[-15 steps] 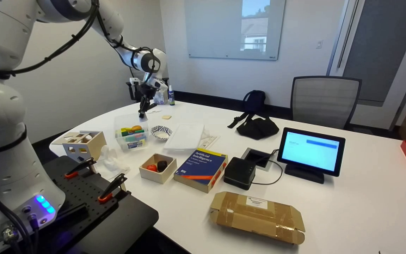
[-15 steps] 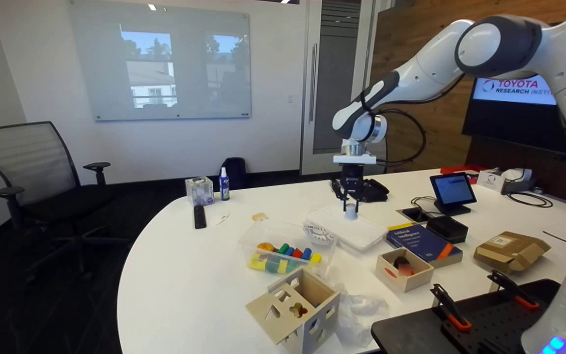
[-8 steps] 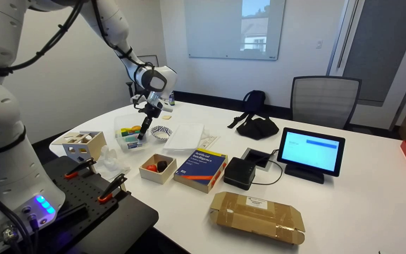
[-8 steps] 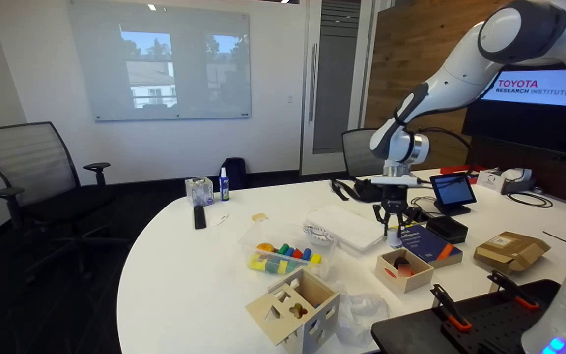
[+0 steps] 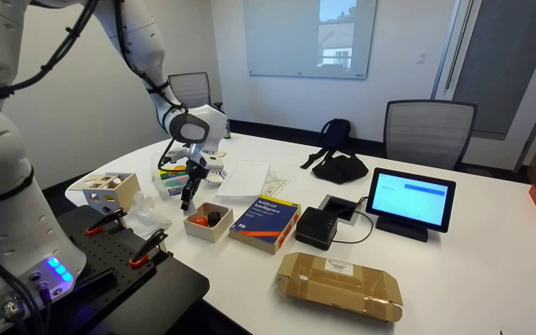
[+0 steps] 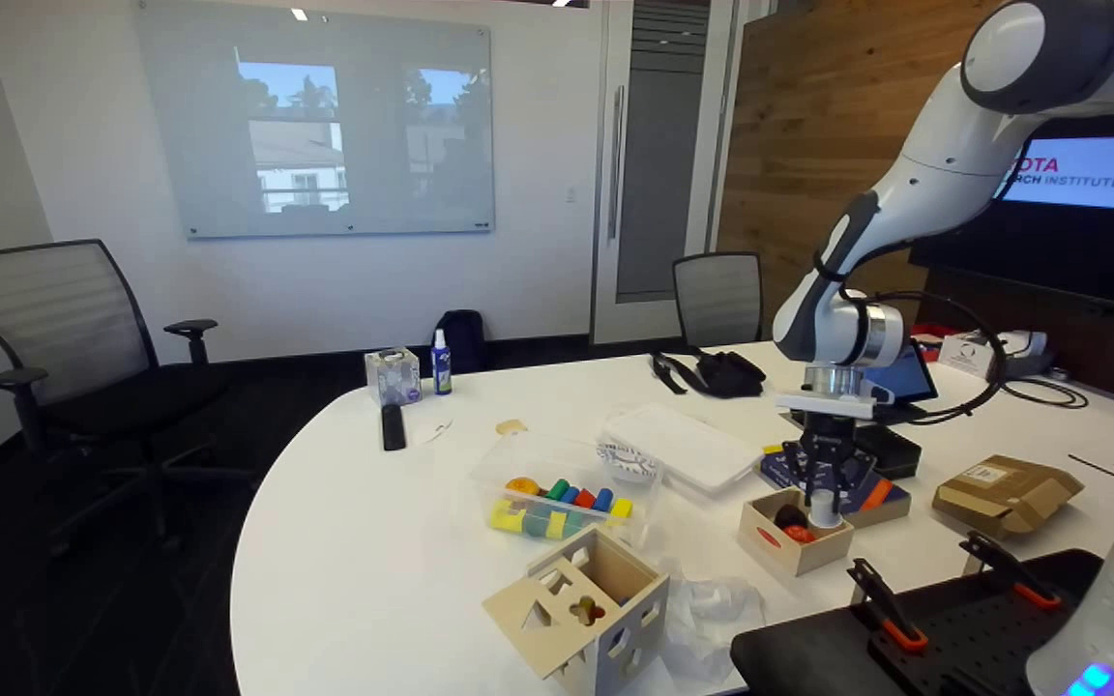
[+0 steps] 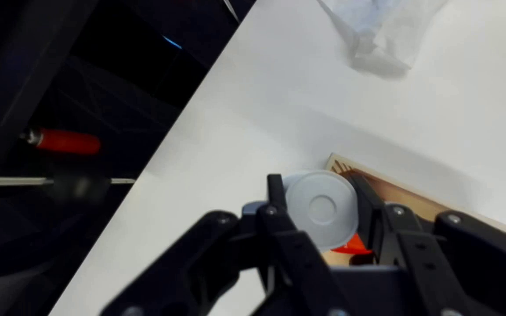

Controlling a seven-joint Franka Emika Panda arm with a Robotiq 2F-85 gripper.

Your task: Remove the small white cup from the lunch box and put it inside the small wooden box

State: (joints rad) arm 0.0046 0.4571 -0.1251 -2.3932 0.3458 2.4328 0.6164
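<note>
Wrist view is showing the gripper (image 7: 316, 188) pinching the white cup (image 7: 323, 210), now nearing the wooden box (image 7: 415, 196), so lining up and release are probably remaining.

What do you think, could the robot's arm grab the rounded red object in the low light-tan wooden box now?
Probably not, since its black gripper is closed on a small round white cup. The open top of the wooden box should otherwise leave the rounded red object reachable.
</note>
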